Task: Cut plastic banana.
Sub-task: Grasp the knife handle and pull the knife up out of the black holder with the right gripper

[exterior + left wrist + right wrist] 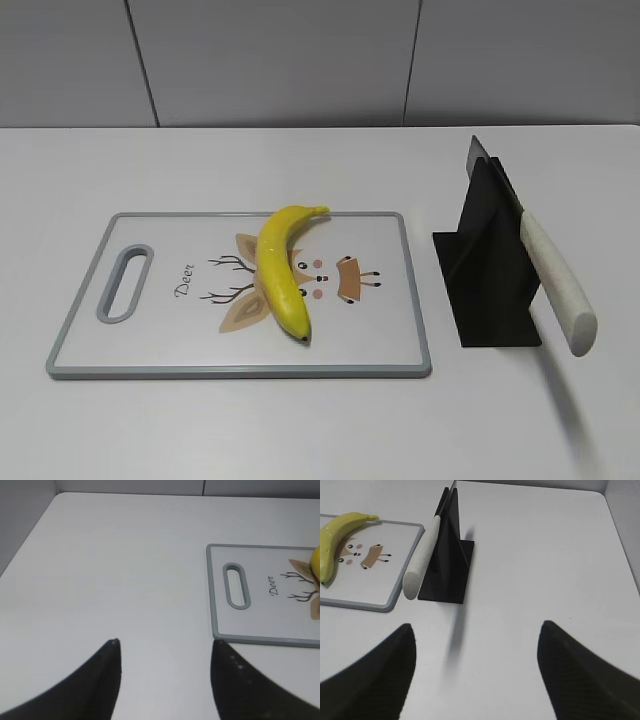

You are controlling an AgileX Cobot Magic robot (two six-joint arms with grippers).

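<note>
1. One plastic banana (281,270) lies whole on your cutting board (180,345), roughly at the board's middle, over the printed deer cartoon. Its greenish stem tip points toward the far right and its small dark end toward the near edge.
2. You see the cutting board flat on the white table (300,160), with its slotted handle hole at the left end and a grey rim all round.
3. Your knife (555,280) sits in a black stand (485,290) just right of the board. Its pale speckled handle slants out toward the near right, and the blade is tucked into the stand's upright slot.
4. Your left gripper (165,680) hovers over bare table to the left of the board's handle end. Its jaws stand apart with nothing between them.
5. Your right gripper (475,675) hangs over the table on the near side of the knife stand. Its jaws are spread wide and hold nothing.
6. You have both grippers clear of the banana, the knife and the board; none of them is touched.
</note>
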